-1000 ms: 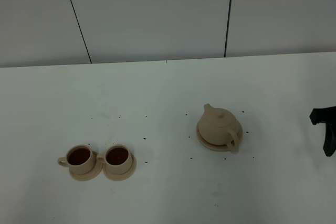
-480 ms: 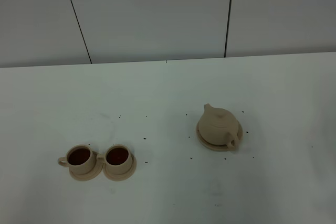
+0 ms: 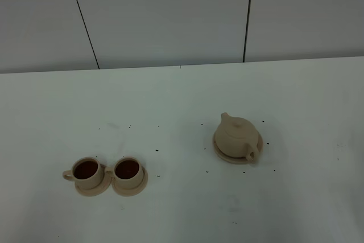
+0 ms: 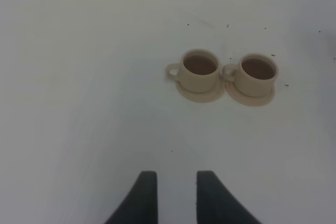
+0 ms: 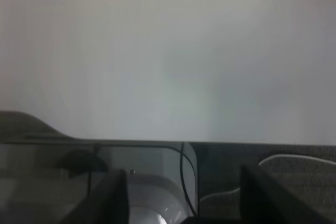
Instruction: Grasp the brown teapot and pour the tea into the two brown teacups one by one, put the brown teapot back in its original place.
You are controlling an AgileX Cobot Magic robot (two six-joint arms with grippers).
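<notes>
Nearest the camera, two small tan-beige teacups (image 3: pixel 87 172) (image 3: pixel 128 171) stand side by side on their round saucers, each full of dark tea. Farther back, one squat matte tan teapot (image 3: pixel 236 135) sits on its wide flat tan saucer disc (image 3: pixel 227 156).

The left gripper (image 4: pixel 176 190) hovers with fingers slightly parted, empty; the right gripper (image 5: pixel 184 198), spread wide and empty, has left the overhead view since a second ago.

Round squat tan teapot (image 3: pixel 237 134) on flat round tan saucer disc (image 3: pixel 223 152), right of centre on white table (image 3: pixel 182 95). Well apart to its left and nearer the front, two small tan teacups (image 3: pixel 87 171) (image 3: pixel 128 171) side by side, saucers (image 3: pixel 95 188) (image 3: pixel 136 188) touching.
</notes>
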